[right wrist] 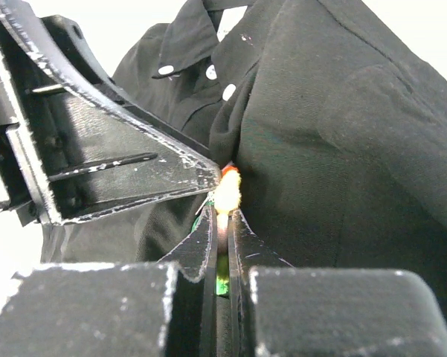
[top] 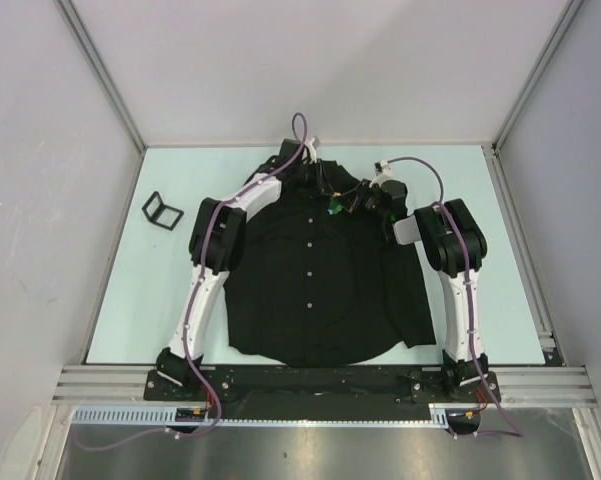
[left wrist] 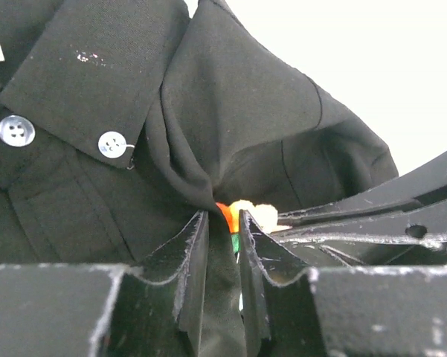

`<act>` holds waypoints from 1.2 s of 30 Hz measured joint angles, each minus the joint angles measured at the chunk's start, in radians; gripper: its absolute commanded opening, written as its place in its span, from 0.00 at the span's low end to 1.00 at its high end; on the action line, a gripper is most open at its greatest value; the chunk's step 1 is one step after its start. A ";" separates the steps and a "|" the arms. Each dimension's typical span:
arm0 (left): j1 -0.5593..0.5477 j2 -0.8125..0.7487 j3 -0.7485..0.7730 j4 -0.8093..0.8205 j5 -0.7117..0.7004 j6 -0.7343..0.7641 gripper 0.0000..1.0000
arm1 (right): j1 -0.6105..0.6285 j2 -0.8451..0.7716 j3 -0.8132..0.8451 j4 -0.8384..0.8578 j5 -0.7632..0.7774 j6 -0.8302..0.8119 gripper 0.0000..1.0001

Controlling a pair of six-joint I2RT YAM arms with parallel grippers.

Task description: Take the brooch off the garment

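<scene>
As the left claw (left wrist: 223, 227) sits part open alongside, the right claw (right wrist: 222, 219) grips brooch (right wrist: 227, 193).

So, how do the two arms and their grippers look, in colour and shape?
Both the left arm and the right arm have white links and bulky black joints, with a purple cable along each. The left gripper and right gripper have flat black fingers, scuffed pale at the edges.

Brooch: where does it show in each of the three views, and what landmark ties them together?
Top external: the brooch, a coloured speck on the garment, upper chest, right of the white buttons.
Left wrist: centre, orange and yellow, behind the left fingers.
Right wrist: centre, yellow, between the right fingers.
Shared landmark: the white buttons.
</scene>
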 measured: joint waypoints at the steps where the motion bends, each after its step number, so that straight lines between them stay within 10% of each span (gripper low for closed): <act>1: 0.000 -0.014 -0.029 0.025 -0.003 0.000 0.30 | 0.000 0.000 -0.001 0.000 0.001 0.001 0.00; 10: 0.003 -0.179 -0.278 0.158 -0.043 0.008 0.50 | 0.007 -0.026 -0.001 -0.049 0.044 -0.023 0.00; 36: 0.071 -0.076 -0.212 0.139 -0.008 -0.119 0.21 | 0.273 -0.171 0.142 -0.482 0.733 -0.633 0.00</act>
